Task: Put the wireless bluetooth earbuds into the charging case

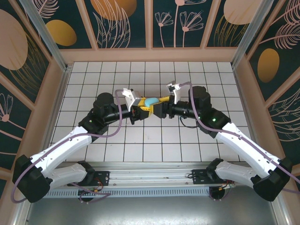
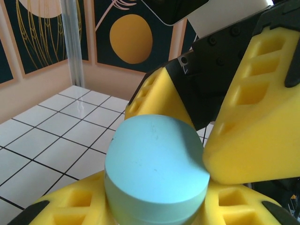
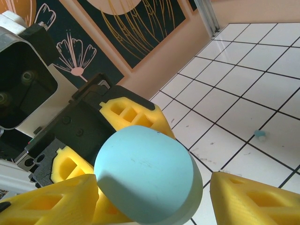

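Over the table, left gripper pinches the shut teal case; right gripper, spread around the lid, should next clamp and lift.

The left arm and right arm wear glossy white shells on their long links, with rounded black housings at the joints. A lilac cable runs along each and loops loose near the wrist. A small green light glows on the right arm's black forearm. The fingers are chunky yellow blocks with rectangular pockets, mounted on black plates dotted with small screws
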Tool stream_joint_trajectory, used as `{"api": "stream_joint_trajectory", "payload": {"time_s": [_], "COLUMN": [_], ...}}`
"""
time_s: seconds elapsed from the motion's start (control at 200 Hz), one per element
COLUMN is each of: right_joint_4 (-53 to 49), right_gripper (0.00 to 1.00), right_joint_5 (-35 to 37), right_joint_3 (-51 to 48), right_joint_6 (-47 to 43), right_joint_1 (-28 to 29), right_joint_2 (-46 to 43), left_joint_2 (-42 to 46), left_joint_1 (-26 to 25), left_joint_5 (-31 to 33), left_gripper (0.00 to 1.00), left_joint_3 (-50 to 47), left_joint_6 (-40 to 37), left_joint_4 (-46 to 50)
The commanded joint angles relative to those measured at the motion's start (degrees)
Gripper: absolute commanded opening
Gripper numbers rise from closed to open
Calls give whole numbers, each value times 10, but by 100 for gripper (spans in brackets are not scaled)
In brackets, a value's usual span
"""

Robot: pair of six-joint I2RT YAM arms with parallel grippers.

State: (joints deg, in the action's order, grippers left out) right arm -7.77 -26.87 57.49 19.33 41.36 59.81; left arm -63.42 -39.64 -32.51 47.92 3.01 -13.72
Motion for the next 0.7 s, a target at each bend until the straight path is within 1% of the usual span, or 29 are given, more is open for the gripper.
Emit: {"api": "stream_joint_trajectory", "payload": {"time_s": [0.0, 0.205, 0.39, 0.54, 0.696], "right_joint_4": [-22, -33, -28, -42, -51], "right_gripper": [64, 64, 63, 58, 53], "right_joint_5": [22, 13, -10, -20, 0], "right_joint_3": [14, -10, -5, 3, -3], "right_joint_6": [-26, -34, -38, -46, -52], "right_joint_1": [2, 2, 2, 2, 2], "right_joint_2": [-13, -48, -28, -11, -17], "left_joint_2": [9, 12, 7, 6, 5], "left_joint_1": [-1, -1, -2, -1, -1], "left_joint_5": [-12, -13, -17, -17, -21], "left_gripper": [13, 13, 13, 13, 13], "left_joint_3": [18, 18, 22, 23, 26], "left_joint_6": [-8, -8, -5, -5, -5], "left_joint_4": [-7, -2, -4, -3, 0]}}
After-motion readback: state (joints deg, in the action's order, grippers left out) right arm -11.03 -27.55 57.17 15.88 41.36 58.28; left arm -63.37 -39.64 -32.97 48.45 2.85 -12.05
